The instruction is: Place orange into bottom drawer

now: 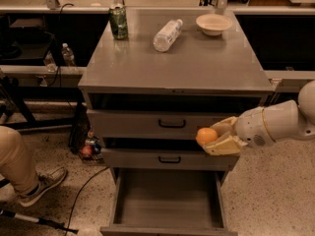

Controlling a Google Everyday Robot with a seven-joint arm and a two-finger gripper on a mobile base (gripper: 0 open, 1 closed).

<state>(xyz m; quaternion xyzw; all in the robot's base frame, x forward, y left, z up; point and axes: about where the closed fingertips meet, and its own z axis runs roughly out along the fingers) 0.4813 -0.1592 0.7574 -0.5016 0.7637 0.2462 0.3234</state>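
Pinching orange, end effector hangs above pulled-out bottom drawer, right side.

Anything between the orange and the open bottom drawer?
Nothing visible. The end effector holds the small round orange at the right side of the grey cabinet; the wide grey metal bottom drawer is pulled open below, to its left.
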